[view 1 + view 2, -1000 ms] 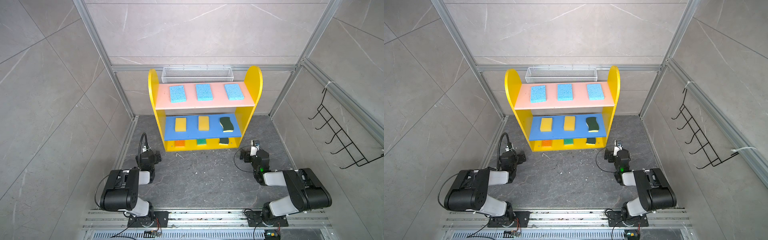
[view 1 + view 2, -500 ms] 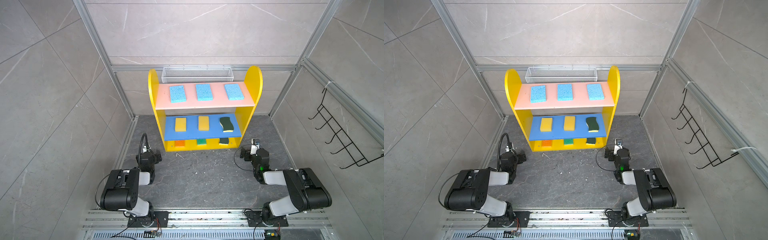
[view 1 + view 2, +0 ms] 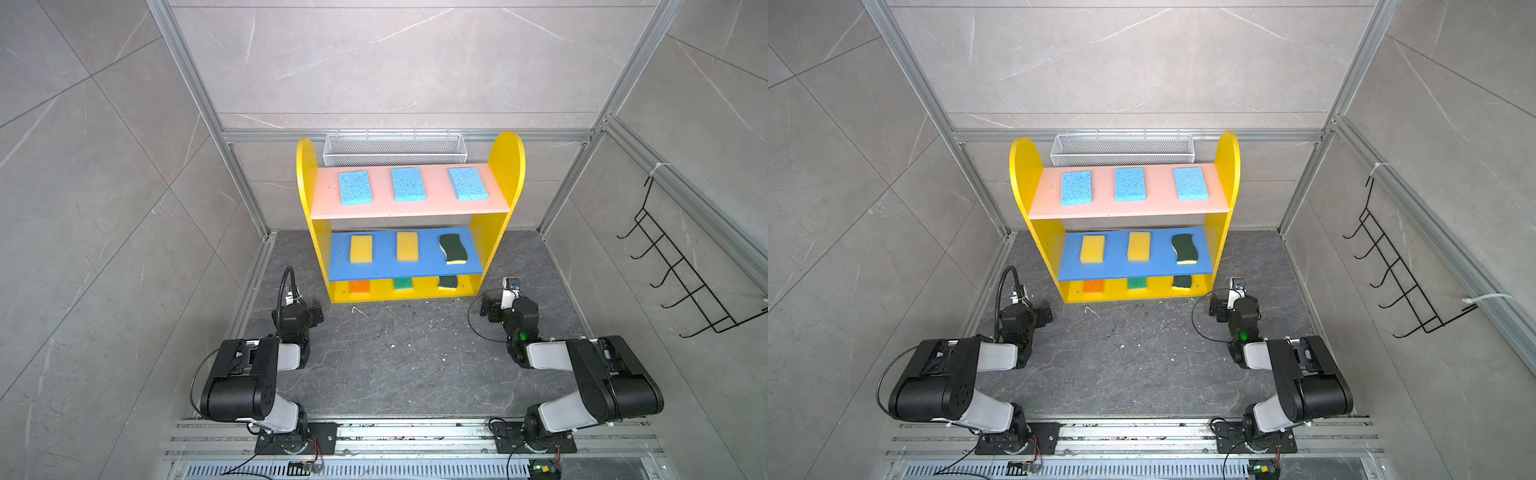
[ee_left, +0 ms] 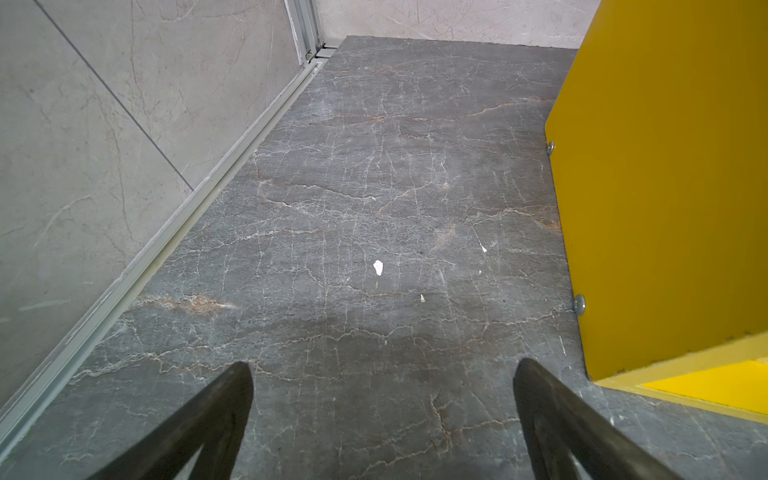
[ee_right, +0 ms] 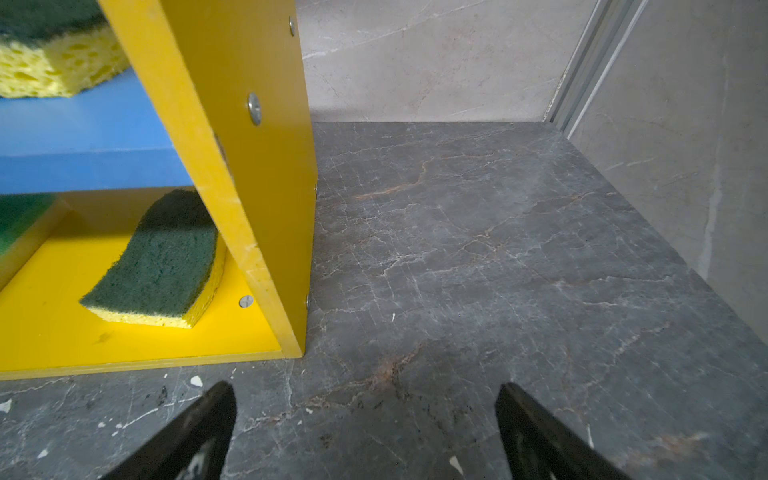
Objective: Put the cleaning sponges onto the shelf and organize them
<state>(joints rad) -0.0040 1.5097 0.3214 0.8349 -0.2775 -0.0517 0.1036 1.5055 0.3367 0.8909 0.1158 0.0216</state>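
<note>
The shelf stands at the back of the floor. Three light blue cleaning sponges lie in a row on its pink board. The blue board carries two yellow ones and a dark-green wavy one. The bottom holds an orange, a bright green and a second dark-green sponge. My left gripper hangs open and empty over bare floor beside the shelf's left side panel. By the shelf's right front corner, my right gripper is open and empty too.
A white wire-mesh basket hangs on the back wall behind the shelf. A black hook rack is fixed to the right wall. Tiled walls and aluminium posts close in the dark stone floor, which is speckled with white crumbs.
</note>
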